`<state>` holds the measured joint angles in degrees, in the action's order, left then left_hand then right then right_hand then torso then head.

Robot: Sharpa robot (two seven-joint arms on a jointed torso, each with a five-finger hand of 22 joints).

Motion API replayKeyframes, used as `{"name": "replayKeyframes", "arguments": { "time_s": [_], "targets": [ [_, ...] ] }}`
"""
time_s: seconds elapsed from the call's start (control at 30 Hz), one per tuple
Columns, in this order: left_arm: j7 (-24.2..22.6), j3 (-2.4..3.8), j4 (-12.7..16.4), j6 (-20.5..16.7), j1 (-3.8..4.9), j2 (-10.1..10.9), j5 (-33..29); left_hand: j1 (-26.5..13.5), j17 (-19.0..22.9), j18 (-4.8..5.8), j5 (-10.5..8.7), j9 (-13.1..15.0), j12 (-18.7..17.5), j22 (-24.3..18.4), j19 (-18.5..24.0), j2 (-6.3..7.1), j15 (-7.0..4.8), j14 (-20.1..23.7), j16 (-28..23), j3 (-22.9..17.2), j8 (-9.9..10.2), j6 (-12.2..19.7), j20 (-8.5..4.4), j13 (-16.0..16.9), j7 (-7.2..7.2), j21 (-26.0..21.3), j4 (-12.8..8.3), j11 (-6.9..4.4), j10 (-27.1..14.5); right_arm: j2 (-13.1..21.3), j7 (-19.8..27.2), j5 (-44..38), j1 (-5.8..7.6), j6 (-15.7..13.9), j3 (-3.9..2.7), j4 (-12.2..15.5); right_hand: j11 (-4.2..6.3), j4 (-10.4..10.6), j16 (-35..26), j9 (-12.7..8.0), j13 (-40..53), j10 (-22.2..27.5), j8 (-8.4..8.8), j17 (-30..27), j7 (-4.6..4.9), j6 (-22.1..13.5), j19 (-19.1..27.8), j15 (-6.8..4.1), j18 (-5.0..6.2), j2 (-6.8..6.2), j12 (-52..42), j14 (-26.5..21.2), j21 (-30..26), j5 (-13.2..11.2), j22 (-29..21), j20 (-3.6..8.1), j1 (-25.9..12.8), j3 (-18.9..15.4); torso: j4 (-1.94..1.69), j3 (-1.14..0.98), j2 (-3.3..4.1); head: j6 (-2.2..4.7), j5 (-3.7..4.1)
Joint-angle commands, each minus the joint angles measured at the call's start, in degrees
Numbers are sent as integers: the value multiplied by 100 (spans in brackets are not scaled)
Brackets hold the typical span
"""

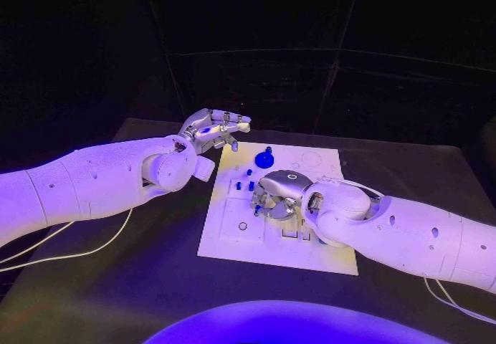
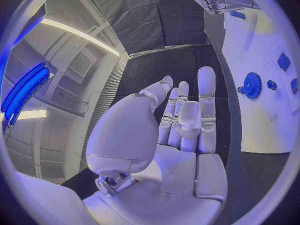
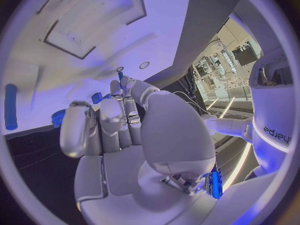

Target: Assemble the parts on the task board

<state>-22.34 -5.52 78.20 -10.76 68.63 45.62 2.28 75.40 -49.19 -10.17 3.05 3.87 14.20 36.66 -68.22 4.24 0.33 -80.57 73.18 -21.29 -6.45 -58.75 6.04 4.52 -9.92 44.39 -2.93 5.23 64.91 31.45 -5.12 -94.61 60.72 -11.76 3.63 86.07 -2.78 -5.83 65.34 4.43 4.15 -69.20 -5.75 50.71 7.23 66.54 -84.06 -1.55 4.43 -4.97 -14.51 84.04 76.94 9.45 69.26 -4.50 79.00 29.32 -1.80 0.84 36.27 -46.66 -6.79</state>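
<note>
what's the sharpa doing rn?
Board assembly. The right robot hand is down over the middle of the white task board, fingers among the small blue pegs; a grip can't be confirmed. The left robot hand hovers open and empty off the board's far left corner. A blue gear sits untouched.

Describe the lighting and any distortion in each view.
Head view: dark room, violet light on the white board and both arms. Left wrist view: fisheye bends the board's edge; bright strip lights glare behind the left hand. Right wrist view: the right hand looms large, with the surroundings curved.
</note>
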Motion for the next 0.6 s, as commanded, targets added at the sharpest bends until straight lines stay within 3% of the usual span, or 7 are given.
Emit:
{"name": "replayKeyframes", "arguments": {
  "time_s": [0.03,0.6],
  "targets": [
    [-52,3,-5,91,6,-9,-10,-52,6,-28,-2,-6,30,-5,20,2,14,22,-2,-12,25,24,21,10,-4,-26,18,21,-14,4,12,-43,6,177,1,12,-27,-4,32,10,8,-28,-15,-9,16,14,-67,-25,-37,21,17,79,22,18,4,39,-37,34,-5,-1,-1,-9,-10],
    [-61,3,-15,87,6,-20,-10,-52,6,-28,-2,-6,30,-5,20,2,14,22,-2,-12,25,24,21,10,-4,-26,18,21,-14,-70,-47,-136,4,285,2,-77,-28,-3,33,9,8,-28,-14,-10,16,14,-66,-25,-37,20,19,78,23,17,5,38,-41,33,-1,-4,3,-28,-24]
  ]
}}
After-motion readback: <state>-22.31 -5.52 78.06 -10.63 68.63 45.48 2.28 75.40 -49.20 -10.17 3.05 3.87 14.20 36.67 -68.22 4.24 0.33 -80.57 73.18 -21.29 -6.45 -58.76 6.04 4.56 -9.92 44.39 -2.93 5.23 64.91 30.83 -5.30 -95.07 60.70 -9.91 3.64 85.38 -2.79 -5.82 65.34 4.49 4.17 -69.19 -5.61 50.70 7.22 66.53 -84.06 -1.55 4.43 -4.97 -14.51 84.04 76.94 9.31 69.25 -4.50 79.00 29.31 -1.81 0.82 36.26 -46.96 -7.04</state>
